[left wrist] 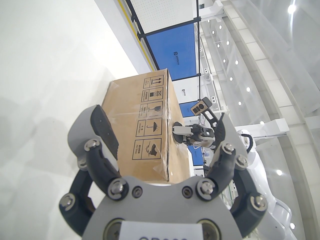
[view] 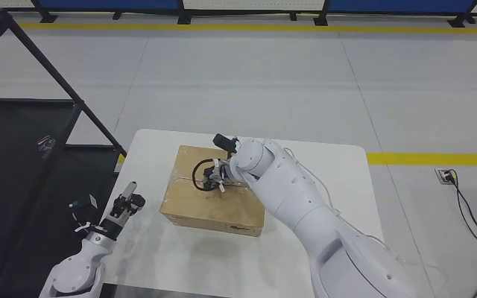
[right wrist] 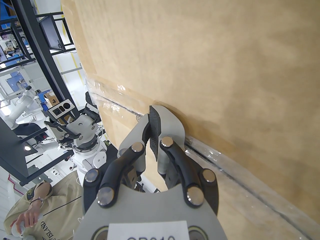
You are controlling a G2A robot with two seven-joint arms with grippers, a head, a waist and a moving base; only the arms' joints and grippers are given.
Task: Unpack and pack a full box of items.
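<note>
**sealed box on the table, right claw pressed shut at its tape seam**

a brown cardboard box [view: 212, 197] is set flat on the white table [view: 313, 160], somewhat towards the table's left side. its top flaps are closed and sealed along the middle seam with clear tape [right wrist: 117, 98], so whatever is held inside is hidden. the right gripper [right wrist: 151, 117] is placed over the box's top face, right at the taped seam, with its fingers pressed together. whether the tips are touching the cardboard or are held just above it cannot be told. the left gripper [view: 130, 200] is held low over the table beside the box's left side, apart from it, with its fingers spread wide. a column of black handling symbols is printed on the side face turned towards the left gripper. clear tape is folded down over that face, and it is wrinkled at the near lower corner. the top face is plain.
</note>
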